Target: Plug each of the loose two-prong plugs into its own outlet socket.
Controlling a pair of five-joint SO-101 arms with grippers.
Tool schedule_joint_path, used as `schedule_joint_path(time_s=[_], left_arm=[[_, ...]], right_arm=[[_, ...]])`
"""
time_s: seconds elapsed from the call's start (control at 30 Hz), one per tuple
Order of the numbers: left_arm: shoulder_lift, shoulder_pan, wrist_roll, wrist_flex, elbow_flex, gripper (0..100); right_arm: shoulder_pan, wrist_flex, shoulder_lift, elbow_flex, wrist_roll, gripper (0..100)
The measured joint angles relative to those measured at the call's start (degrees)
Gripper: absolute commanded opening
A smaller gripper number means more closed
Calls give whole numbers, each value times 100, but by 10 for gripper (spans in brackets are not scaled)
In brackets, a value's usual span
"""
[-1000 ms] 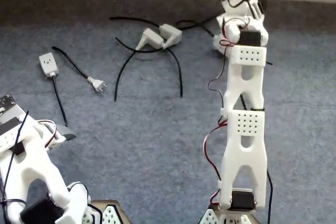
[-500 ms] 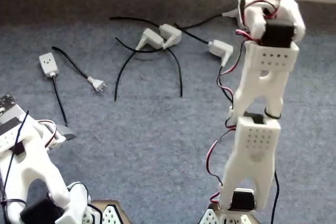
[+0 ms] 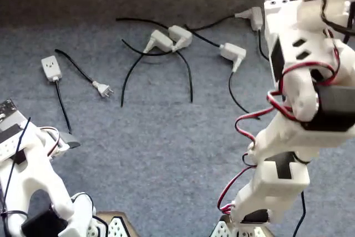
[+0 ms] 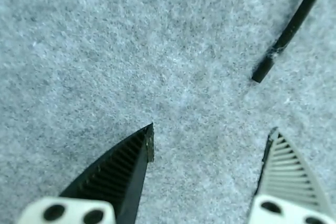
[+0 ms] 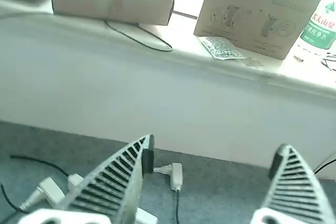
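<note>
Now, left gripper: jaws wide, empty, low over the grey felt mat near its front-left corner.
White socket block: lay at the left edge, unplugged.
White two-prong plug: lay loose nearby.
Right gripper: jaws wide, empty, high over the far-right corner.
Risk: the stiff cable could likely twist the plug, misaligning its prongs.

My left claw gapes wide, empty, pointing down, low at near left. My right claw gapes wide, empty, up high, facing far side.
</note>
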Motion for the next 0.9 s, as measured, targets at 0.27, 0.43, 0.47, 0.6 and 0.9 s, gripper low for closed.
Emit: schedule_joint_path(time_s=[0.27, 0.43, 0.47, 0.6, 0.9], left_arm=[[0, 536, -26, -70, -844, 333], [123, 677, -255, -70, -2646, 330], [220, 730, -325, -70, -3059, 330], [967, 923, -404, 264, -4721, 332], [4466, 1046, -659, 1670, -8730, 330]], right_arm=[[26, 0, -791, 387, -1310, 248], [26, 0, -1758, 2198, -1538, 248], [26, 0, -2004, 2673, -1547, 248], [26, 0, -3033, 4642, -1547, 248], [26, -580, -4387, 9292, -1547, 248]])
